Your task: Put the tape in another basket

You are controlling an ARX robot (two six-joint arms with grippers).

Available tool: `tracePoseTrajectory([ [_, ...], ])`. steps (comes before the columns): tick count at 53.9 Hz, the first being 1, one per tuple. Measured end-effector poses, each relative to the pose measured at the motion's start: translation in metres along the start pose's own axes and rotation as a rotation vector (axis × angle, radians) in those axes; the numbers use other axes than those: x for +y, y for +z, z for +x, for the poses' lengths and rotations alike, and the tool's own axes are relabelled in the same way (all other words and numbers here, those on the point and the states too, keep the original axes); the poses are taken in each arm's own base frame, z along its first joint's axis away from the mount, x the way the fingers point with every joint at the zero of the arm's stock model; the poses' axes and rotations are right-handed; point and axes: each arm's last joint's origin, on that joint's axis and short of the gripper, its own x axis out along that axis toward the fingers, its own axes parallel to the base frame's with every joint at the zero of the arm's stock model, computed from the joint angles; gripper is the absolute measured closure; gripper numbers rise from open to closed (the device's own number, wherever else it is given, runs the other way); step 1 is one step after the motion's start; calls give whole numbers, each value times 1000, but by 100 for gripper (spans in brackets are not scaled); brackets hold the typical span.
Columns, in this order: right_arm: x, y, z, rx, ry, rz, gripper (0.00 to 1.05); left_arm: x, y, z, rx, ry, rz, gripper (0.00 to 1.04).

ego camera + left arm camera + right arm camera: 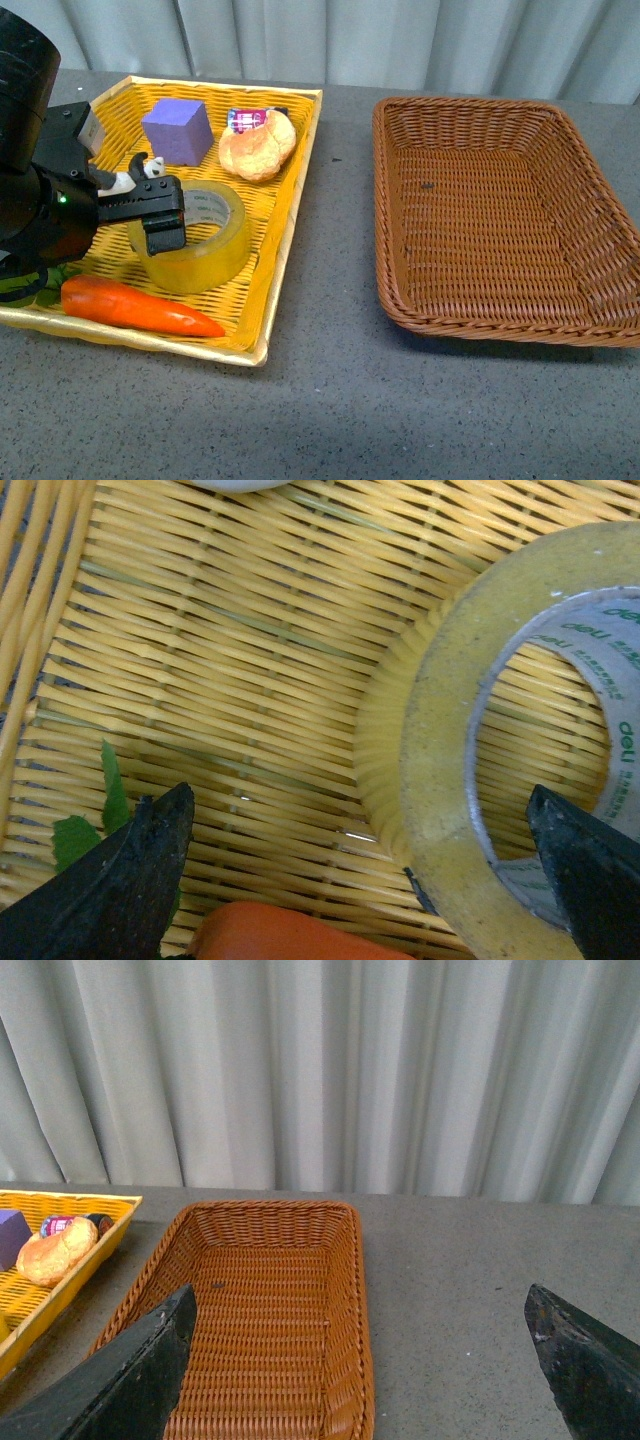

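Both jaws of the left gripper [360, 875] stand wide apart astride the wall of the tape [205, 255], one over its core, one outside. The tape lies flat in the yellow tray [285, 215] directly under that gripper, a carrot [140, 305] just beside. The right gripper [360, 1370], jaws likewise spread, has the basket [270, 1225] just ahead and below

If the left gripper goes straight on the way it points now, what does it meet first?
Probably the floor of the yellow tray: the open left gripper straddles the wall of the tape, one finger inside its core. Depth is unclear.
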Motion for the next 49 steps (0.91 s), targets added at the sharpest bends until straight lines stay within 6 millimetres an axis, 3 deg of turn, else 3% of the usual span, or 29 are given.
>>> tracePoseTrajectory([
  [4, 0, 0, 0, 0, 0, 0, 9, 1, 1, 1, -4, 14, -4, 11],
  [13, 0, 0, 0, 0, 0, 0, 9, -1, 6, 3, -7, 16, -20, 46],
  [28, 0, 0, 0, 0, 0, 0, 9, -5, 6, 2, -10, -5, -26, 86],
  [39, 0, 0, 0, 0, 0, 0, 9, -13, 11, -5, -28, -56, -7, 88],
  [49, 0, 0, 0, 0, 0, 0, 9, -30, 27, -23, -140, -158, 129, 88],
])
